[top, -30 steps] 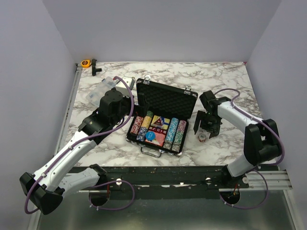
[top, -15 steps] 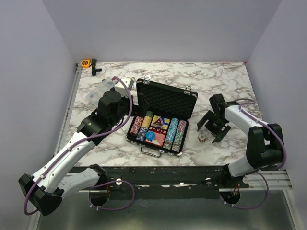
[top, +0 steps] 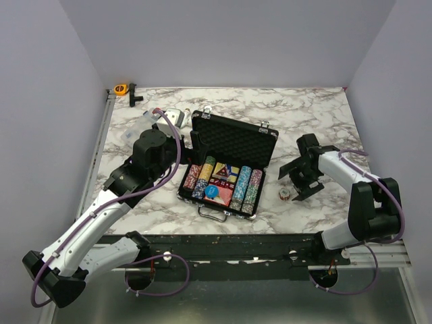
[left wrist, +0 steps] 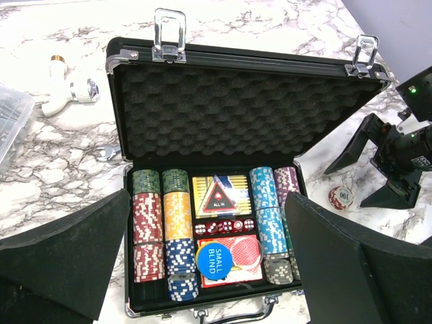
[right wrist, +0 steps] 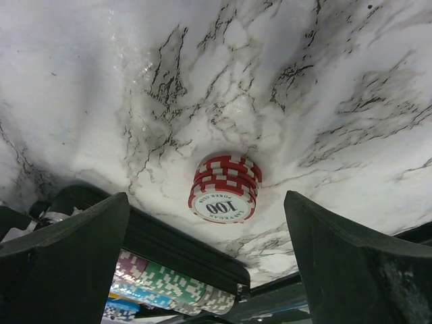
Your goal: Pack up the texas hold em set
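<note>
The black silver-trimmed briefcase [top: 235, 143] of the texas hold em set stands open at mid table, its foam lid [left wrist: 236, 115] upright. Rows of multicoloured chips [left wrist: 162, 223] flank a red card deck [left wrist: 237, 268], dice and a blue "small blind" disc [left wrist: 213, 258]. A short stack of red chips [top: 285, 195] [left wrist: 341, 197] [right wrist: 224, 189] lies on the marble right of the case. My right gripper [top: 297, 182] [right wrist: 206, 196] is open just behind that stack, touching nothing. Left of the lid, my left gripper [top: 194, 143] [left wrist: 208, 196] hangs open and empty, looking down into the case.
A clear plastic compartment box [top: 144, 125] [left wrist: 10, 121] and a white plastic fitting [top: 177, 116] [left wrist: 67, 94] lie at the back left. An orange tape measure [top: 121, 88] and a small black part [top: 134, 94] sit in the far left corner.
My right gripper has opened wider, still close to the red chip stack. The left arm's wrist has shifted slightly left.
</note>
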Controlling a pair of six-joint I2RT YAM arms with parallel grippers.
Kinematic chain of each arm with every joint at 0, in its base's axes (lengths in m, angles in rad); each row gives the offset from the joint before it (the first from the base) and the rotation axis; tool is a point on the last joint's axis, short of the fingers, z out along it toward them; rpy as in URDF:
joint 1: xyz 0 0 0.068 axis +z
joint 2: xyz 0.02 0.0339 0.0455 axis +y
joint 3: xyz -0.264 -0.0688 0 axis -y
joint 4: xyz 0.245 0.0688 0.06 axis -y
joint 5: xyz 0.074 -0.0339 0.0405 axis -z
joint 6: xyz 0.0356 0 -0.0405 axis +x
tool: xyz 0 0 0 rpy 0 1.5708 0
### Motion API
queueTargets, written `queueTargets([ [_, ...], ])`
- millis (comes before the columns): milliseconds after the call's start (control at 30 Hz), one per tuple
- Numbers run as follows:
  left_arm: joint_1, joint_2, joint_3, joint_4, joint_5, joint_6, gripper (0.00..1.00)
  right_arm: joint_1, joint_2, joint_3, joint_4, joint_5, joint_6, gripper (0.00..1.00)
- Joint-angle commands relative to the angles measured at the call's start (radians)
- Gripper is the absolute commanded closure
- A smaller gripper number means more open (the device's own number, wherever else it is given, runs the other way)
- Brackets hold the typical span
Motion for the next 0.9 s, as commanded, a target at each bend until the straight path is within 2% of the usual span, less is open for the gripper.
queueTargets([
  [0,-0.005,-0.025,0.026,0.006,-0.001,0.005,0.03,0.001,-0.009,-0.031,0.019,-0.014,0.110,0.03],
  [200,-0.008,-0.021,0.024,0.008,-0.003,0.005,0.03,0.003,0.012,-0.091,0.073,-0.052,0.140,0.05],
  [500,-0.008,-0.016,0.021,0.010,-0.008,0.006,0.02,0.002,0.058,-0.067,0.063,-0.014,0.153,0.07],
  [800,-0.009,-0.018,0.021,0.009,-0.012,0.008,0.02,0.003,0.104,-0.050,0.067,-0.004,0.147,0.19],
  [867,-0.008,-0.018,0.021,0.008,-0.013,0.008,0.02,0.003,0.113,-0.046,0.064,-0.002,0.144,0.19],
])
